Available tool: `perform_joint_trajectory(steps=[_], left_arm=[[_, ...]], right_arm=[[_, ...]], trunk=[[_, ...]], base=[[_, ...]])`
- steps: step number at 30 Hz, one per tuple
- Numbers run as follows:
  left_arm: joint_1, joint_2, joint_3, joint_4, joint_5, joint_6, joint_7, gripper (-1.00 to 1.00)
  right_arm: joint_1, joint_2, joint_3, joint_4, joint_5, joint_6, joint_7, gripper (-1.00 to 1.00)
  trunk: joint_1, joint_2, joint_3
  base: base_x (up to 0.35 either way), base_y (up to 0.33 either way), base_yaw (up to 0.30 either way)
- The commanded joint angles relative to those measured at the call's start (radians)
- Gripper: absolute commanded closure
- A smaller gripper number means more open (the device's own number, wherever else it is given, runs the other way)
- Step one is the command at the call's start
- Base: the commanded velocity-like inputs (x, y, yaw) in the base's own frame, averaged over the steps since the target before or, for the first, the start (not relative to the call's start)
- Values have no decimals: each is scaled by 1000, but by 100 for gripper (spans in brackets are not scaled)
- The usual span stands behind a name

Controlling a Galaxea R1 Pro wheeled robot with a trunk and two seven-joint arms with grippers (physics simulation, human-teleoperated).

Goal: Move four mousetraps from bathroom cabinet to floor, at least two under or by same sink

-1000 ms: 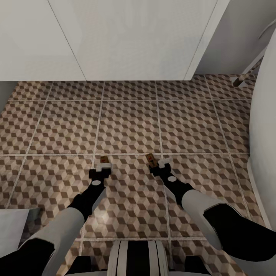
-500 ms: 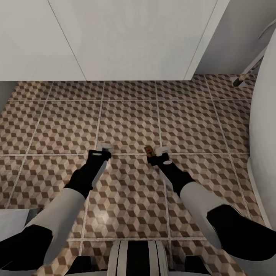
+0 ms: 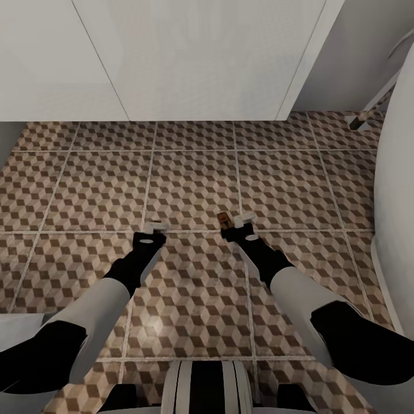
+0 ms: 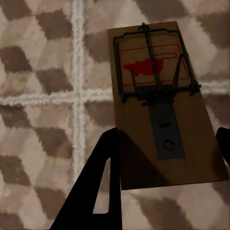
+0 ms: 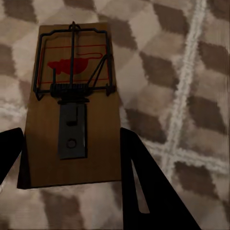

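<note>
White forearms, blk wrists, blk gripper [image 3: 237, 221] fingers.

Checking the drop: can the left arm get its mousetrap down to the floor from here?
Probably yes. The left end effector holds its mousetrap between its fingers above the tiles, with nothing seen between trap and floor. The white vanity sits further ahead.

head view steeply down over tiled floor [image 3: 195, 184], wrist views close above same tiles
</note>
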Motion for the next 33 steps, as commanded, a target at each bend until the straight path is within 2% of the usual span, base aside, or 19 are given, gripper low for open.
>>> perform_joint_trajectory(steps=[1,5,11,14,33], left_arm=[[0,0,-8,6,6,-2,8,100],[-1,-2,-9,25,7,-43,8,100],[-1,-5,-14,27,6,-159,9,100],[0,-6,-14,31,7,-180,11,100],[5,-4,-15,40,8,-192,18,100]], right_arm=[[0,-1,9,-1,-8,-10,-8,100],[-1,-1,9,7,-9,-80,-6,100],[-1,-3,9,9,-9,-96,-9,100],[-1,-4,9,9,-9,-97,-10,100],[1,-23,8,15,-12,-97,-13,100]], trunk=[[0,0,-1],[0,0,-1],[0,0,-1],[0,0,-1],[0,0,-1]], base=[[0,0,0],[0,0,0],[0,0,0],[0,0,0],[0,0,0]])
